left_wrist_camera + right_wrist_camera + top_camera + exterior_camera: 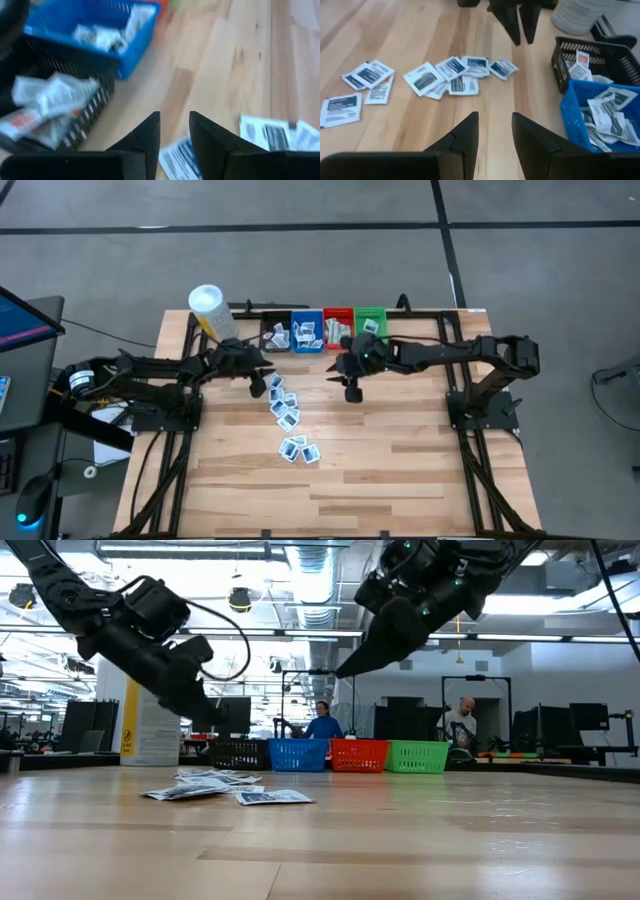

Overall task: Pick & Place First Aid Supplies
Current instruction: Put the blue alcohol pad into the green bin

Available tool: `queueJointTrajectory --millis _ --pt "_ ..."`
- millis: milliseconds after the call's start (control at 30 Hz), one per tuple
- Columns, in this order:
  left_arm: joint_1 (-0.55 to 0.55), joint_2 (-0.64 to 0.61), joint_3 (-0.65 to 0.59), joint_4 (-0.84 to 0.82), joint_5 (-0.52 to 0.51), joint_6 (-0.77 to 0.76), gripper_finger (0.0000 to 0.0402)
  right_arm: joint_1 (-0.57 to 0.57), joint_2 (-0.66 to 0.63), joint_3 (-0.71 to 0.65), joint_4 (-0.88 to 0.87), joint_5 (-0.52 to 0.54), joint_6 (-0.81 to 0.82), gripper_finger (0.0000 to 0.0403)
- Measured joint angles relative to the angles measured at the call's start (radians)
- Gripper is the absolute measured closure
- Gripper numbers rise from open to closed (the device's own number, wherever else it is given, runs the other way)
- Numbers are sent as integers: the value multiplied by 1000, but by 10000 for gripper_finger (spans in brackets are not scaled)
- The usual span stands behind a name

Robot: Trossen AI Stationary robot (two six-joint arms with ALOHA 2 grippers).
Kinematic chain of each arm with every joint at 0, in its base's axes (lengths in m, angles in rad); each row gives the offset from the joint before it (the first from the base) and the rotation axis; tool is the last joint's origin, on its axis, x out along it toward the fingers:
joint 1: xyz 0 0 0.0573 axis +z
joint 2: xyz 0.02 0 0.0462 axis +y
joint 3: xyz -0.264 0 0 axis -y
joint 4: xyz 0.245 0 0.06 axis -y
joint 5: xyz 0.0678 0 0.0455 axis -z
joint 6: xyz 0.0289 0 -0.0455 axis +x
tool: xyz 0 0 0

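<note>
1. Bare wood of the table [400, 850] lies closest in the low view; the first aid packets [285, 410] sit farther back, spread in a loose trail near the middle.
2. Both grippers hang empty above the table; the left gripper [174, 131] has its fingers a little apart, over the top end of the trail; the right gripper [495, 131] has its fingers a little apart too, near the red bin.
3. I think a new pick comes next; a gripper must drop down onto one flat packet.
4. The black bin [275, 336], red bin [337, 327] and green bin [370, 321] line the far edge; the near half is open.
</note>
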Motion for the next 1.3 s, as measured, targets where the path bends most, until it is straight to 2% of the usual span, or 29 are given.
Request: queueJointTrajectory --millis 200,367,567,800,900,1067,1300 --pt "-4 23 0 -69 57 -29 298 34 0 0 24 0 5 292" --pt "-18 126 0 -62 57 -30 298 51 0 0 34 0 7 292" --pt "-17 281 2 64 -22 -51 298 57 0 0 38 0 22 292" --pt "-13 349 6 93 -11 -69 300 57 0 0 38 1 42 292" --pt "-13 345 6 89 -1 -74 320 57 0 0 38 0 42 292" --pt "-19 341 3 86 54 -74 386 57 0 0 38 0 49 292" --pt "-46 343 -1 133 58 -69 394 57 0 0 38 0 52 292"
